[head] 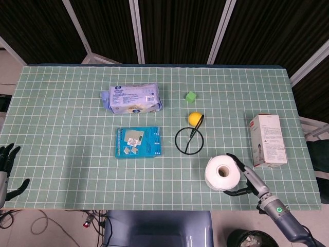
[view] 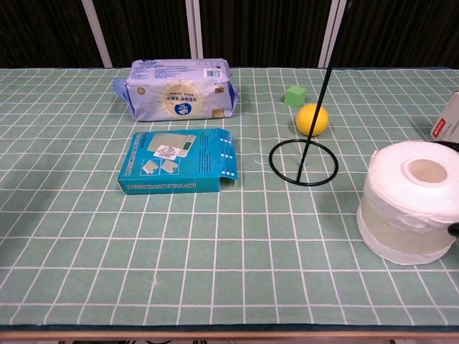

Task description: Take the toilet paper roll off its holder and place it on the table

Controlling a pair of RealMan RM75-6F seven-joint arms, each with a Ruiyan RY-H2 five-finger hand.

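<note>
The white toilet paper roll stands upright on the green gridded table, near its front right, with the hollow core facing up. My right hand is against the roll's right side; one finger reaches round its far edge and the thumb round its near edge. In the chest view only parts of two dark fingers show at the right border. The bare black wire holder stands left of and behind the roll, with a ring base and a thin rod. My left hand hangs off the table's front left corner, fingers spread, holding nothing.
A yellow ball and a green cube lie behind the holder. A blue box and a wipes packet lie left of it. A white and red carton lies right of the roll.
</note>
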